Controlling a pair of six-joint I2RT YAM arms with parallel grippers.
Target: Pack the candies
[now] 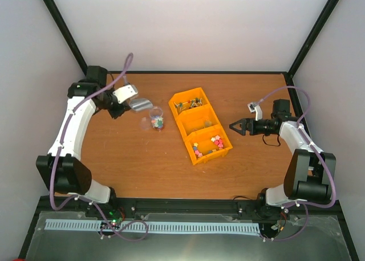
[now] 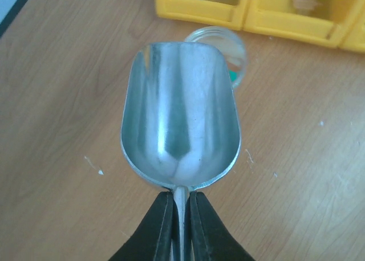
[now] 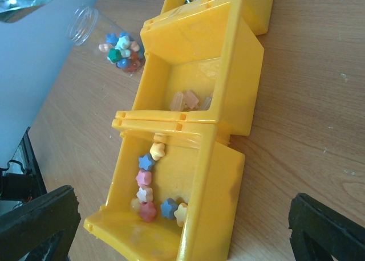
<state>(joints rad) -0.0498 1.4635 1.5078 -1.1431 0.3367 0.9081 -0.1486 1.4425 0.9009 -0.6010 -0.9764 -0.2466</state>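
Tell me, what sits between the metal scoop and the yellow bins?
A clear jar holding a few candies, seen in the top view; the scoop and bins flank it.

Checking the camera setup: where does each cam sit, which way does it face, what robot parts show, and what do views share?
Top: above and behind, looking down at the table; left arm, right arm, left gripper and right gripper show.
Left wrist: on the left arm, looking along its shut fingers at the scoop they hold, jar beyond.
Right wrist: on the right arm, facing the bins between its open fingers.
Shared: all three show scoop, jar and bins.
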